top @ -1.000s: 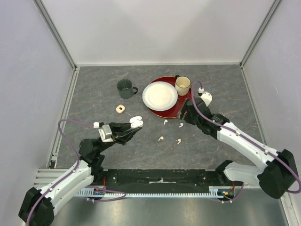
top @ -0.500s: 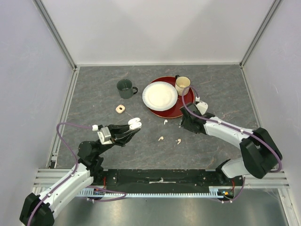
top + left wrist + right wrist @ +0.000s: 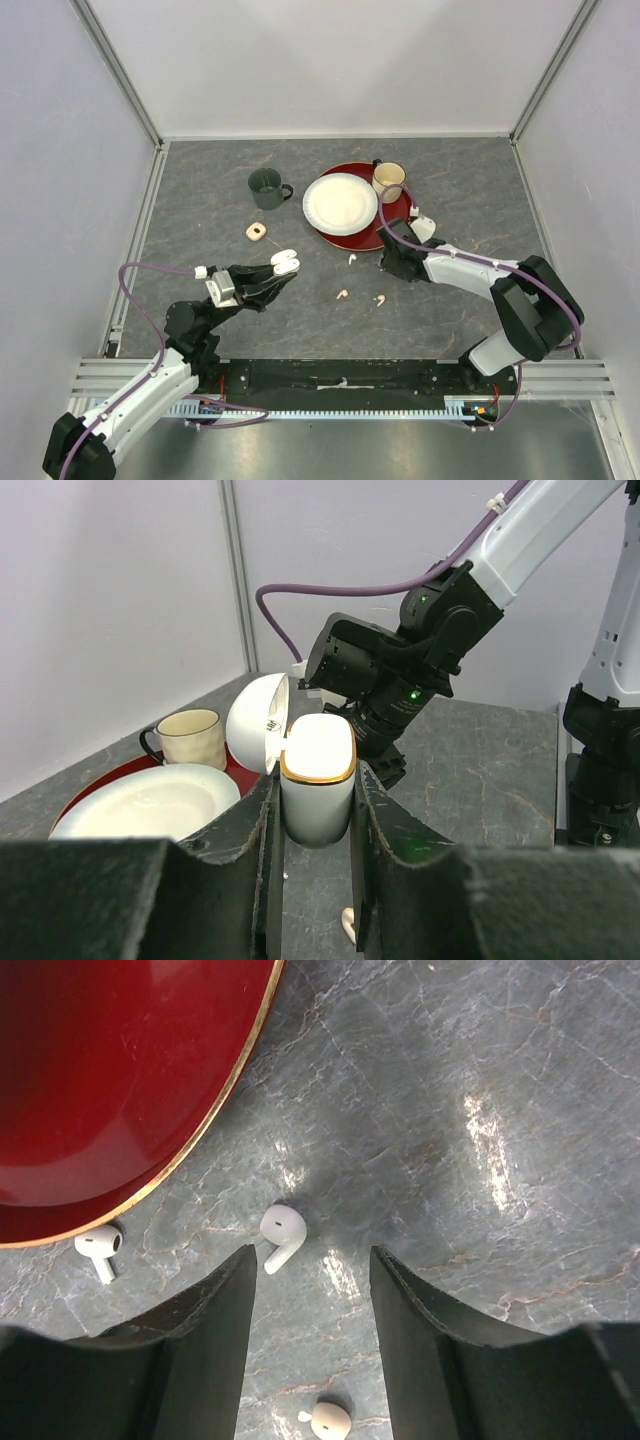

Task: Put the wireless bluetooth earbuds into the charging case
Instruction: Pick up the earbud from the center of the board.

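My left gripper (image 3: 274, 275) is shut on the white charging case (image 3: 286, 262) and holds it above the table. In the left wrist view the case (image 3: 317, 805) stands upright between the fingers with its lid (image 3: 253, 723) open. My right gripper (image 3: 387, 260) is open and low over the table by the red plate's near edge. In the right wrist view it (image 3: 312, 1258) is just short of a white earbud (image 3: 282, 1232), which lies a little ahead of the left fingertip. A second white earbud (image 3: 100, 1247) lies by the plate rim and a peach one (image 3: 328, 1420) lies nearer. The top view shows three earbuds (image 3: 352, 258), (image 3: 342, 294), (image 3: 380, 299).
A red plate (image 3: 377, 236) holds a white plate (image 3: 340, 203) and a cream mug (image 3: 388, 181). A dark green mug (image 3: 266, 188) and a small peach ring-shaped object (image 3: 256, 231) stand to the left. White walls enclose the table.
My right gripper has moved nearer and lower, from over the red plate's edge to the table beside the white earbud. My left gripper has stayed in place with the case.
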`<state>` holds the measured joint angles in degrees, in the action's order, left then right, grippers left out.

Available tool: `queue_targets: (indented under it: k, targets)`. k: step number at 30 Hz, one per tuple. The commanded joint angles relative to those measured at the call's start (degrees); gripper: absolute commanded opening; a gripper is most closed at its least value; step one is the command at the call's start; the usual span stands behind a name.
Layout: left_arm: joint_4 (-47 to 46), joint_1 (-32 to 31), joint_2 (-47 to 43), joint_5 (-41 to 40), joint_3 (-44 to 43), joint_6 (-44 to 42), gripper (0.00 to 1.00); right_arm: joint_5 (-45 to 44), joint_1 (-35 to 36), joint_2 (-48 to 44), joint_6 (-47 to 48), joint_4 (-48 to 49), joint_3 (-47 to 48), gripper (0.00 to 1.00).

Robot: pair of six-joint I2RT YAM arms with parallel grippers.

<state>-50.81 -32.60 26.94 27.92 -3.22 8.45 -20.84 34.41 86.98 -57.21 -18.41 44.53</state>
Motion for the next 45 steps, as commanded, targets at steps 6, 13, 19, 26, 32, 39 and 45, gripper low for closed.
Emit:
queue_targets:
  k: [6,13,19,26,32,39,45]
  targets:
    - [-1.3,-0.1,0.3,-1.7,1.0,-1.9,0.02,-3.4,-0.1,2.2,0.7,2.9,2.3,0.54]
    - [-2.0,-0.1,1.1,-1.8,0.9,-1.7,0.02,-3.9,-0.2,3.3,1.9,3.3,2.9,0.51]
    - [-2.6,-0.1,1.8,-1.8,1.0,-1.3,0.02,-3.1,-0.1,4.2,2.7,4.0,3.2,0.48]
    - [-2.7,-0.1,2.1,-1.8,1.0,-1.1,0.02,-1.4,0.0,4.5,3.9,4.3,3.1,0.4]
    - [-2.8,-0.1,2.0,-1.6,1.1,-0.8,0.02,-0.1,-0.1,4.6,5.7,4.3,2.4,0.3]
    - [-3.0,-0.1,1.9,-1.6,1.1,-0.4,0.02,5.3,0.0,3.2,14.0,4.9,1.6,0.22]
    - [-3.2,-0.1,1.7,-1.6,1.6,-0.2,0.02,10.6,0.5,2.2,22.7,5.1,0.0,0.21]
